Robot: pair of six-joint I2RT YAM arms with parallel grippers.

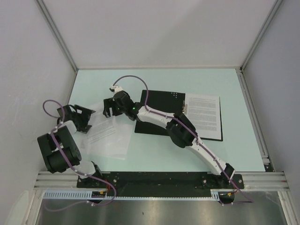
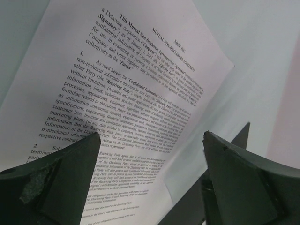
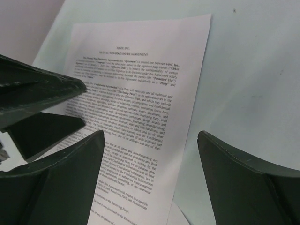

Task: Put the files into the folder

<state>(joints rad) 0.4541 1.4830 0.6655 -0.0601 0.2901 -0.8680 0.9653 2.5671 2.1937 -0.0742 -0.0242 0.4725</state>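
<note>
The folder lies open and black side up at mid-table, with one printed sheet on its right half. More files, loose printed sheets partly overlapping, lie on the table left of the folder. My left gripper hovers open at their left edge; in its wrist view the gripper spans a text page. My right gripper reaches across the folder to the sheets' top edge. In its wrist view that gripper is open over the same page, holding nothing. The left fingers show beside it.
The pale green table is boxed in by grey walls on three sides. A metal rail with the arm bases runs along the near edge. The right arm stretches diagonally over the folder's left half.
</note>
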